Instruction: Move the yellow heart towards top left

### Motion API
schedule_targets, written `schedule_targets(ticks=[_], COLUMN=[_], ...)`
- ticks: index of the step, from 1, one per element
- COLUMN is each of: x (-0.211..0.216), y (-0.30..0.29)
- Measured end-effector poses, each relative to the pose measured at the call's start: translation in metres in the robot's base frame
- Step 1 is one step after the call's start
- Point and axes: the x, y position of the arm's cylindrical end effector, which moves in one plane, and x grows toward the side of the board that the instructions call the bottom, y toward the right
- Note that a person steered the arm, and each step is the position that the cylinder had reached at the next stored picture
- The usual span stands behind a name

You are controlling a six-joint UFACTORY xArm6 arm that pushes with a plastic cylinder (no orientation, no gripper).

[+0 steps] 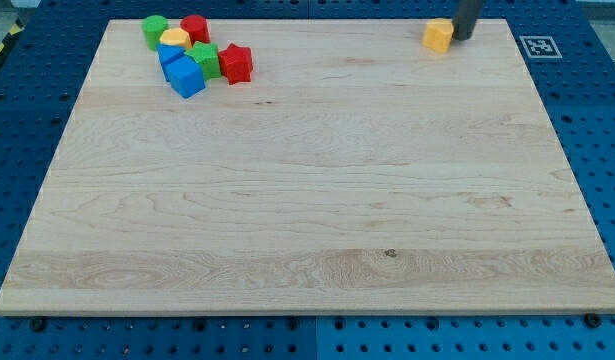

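I see a light wooden board on a blue table with holes. A small marker sits upper right.

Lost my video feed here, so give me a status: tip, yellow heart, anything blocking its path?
My tip at the view's top right, against yellow heart. Heart near board's top edge. Path leftward bare until the block cluster at top left.

Bright, even overhead light falls across the pale wooden table, leaving only short, soft shadows beneath the blocks; no harsh glare shows, the frame is slightly soft at low resolution, and the table's edges converge toward the view's top
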Motion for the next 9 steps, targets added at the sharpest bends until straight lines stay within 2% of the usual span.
schedule_targets(ticks=[2,4,6,9], x=[-0.014,0.001,0.006,0.058], y=[-0.019,-0.022,-0.066,-0.09])
